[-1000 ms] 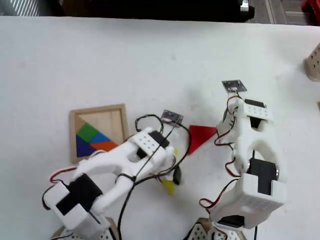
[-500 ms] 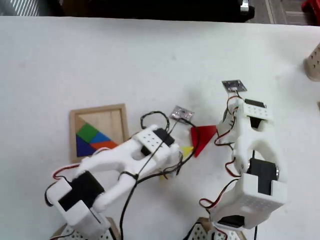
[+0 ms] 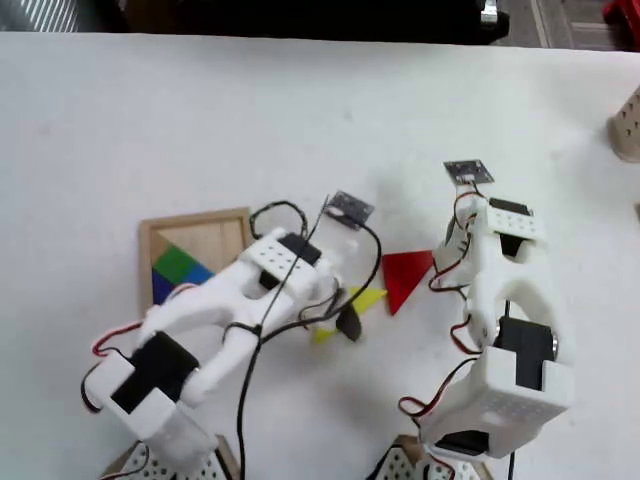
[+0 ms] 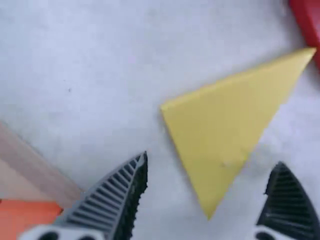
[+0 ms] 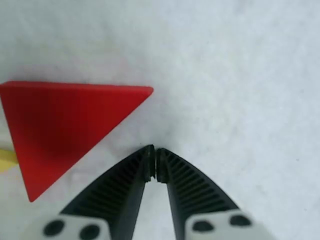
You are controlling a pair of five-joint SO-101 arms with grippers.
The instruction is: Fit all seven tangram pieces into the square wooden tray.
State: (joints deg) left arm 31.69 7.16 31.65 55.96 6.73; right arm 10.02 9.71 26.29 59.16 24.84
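Two flat shapes on matte tabletop point(image 3: 200, 120): yellow triangle point(image 4: 230, 125) within parted left hand point(image 4: 210, 165), red triangle point(image 5: 60, 125) beside closed right hand point(image 5: 155, 152).

In the high view the left arm point(image 3: 235, 300) lies across the right side of the wooden tray point(image 3: 146, 262). It hides that rim and much of the coloured pieces inside, so their number cannot be told. The same arm covers the middle of the yellow triangle point(image 3: 365, 297), leaving two ends showing. In the left wrist view the red triangle point(image 4: 306, 22), the tray's rim and an orange piece point(image 4: 22, 217) are each cut off by the picture's edge. In the right wrist view the red triangle runs off the edge, and the yellow sliver point(image 5: 5, 157) beside it is too small to identify.
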